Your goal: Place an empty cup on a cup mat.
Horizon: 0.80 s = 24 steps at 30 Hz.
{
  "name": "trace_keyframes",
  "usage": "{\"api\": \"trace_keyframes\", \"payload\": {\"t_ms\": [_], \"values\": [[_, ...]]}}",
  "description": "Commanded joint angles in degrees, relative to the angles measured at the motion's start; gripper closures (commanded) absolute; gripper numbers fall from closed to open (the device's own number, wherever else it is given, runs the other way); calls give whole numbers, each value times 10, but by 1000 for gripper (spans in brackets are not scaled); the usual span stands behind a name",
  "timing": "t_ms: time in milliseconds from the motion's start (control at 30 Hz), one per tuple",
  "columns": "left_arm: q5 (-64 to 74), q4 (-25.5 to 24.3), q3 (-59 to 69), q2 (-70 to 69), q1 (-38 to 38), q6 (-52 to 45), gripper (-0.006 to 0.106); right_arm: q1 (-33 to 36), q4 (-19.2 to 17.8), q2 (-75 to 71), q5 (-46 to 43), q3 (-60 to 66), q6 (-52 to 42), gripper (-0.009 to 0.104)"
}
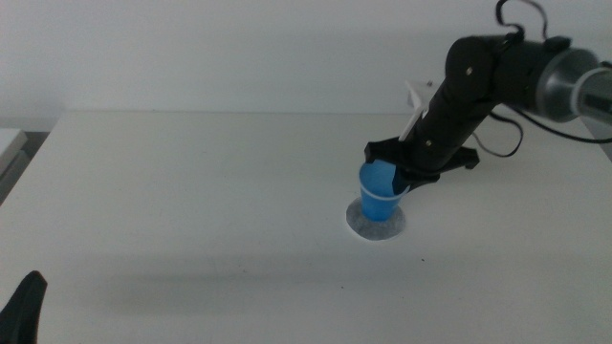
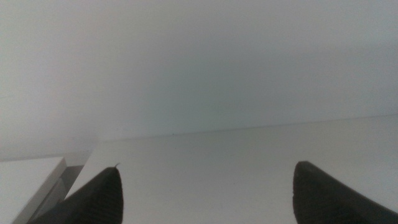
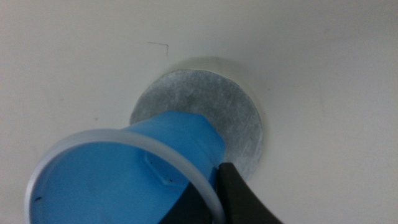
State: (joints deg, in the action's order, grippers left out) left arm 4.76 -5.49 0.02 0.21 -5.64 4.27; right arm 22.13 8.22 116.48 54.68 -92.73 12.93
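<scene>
Middle view: right gripper (image 1: 397, 178) clamps the cup's (image 1: 380, 192) rim at 3 o'clock, cup sitting on the mat (image 1: 374, 225). Table (image 1: 191, 201) around is bare. Left gripper (image 1: 24, 308) waits at 7 o'clock, jaws apart.

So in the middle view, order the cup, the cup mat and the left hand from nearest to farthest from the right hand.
1. The cup, held in the right hand.
2. The cup mat, right under the cup.
3. The left hand, waiting at the bottom left corner.

Middle view high over table (image 1: 191, 191); right wrist close above cup mat (image 3: 211, 106), shared.
</scene>
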Motion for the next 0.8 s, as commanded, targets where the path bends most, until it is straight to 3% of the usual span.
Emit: {"api": "trace_keyframes", "payload": {"t_ms": [0, 133, 233, 567, 700, 767], "values": [[-7, 4, 0, -2, -1, 2, 7, 1, -6, 12, -9, -5, 2, 97], [-7, 4, 0, -2, -1, 2, 7, 1, -5, 26, -12, -7, 1, 97], [-7, 4, 0, -2, -1, 2, 7, 1, -5, 27, -18, -7, -3, 90], [-7, 4, 0, -2, -1, 2, 7, 1, 9, -4, -2, -11, -47, 24], [-7, 4, 0, -2, -1, 2, 7, -5, 4, -75, 25, -11, -77, 12], [-7, 4, 0, -2, -1, 2, 7, -7, -27, -120, 36, -9, -80, 12]]}}
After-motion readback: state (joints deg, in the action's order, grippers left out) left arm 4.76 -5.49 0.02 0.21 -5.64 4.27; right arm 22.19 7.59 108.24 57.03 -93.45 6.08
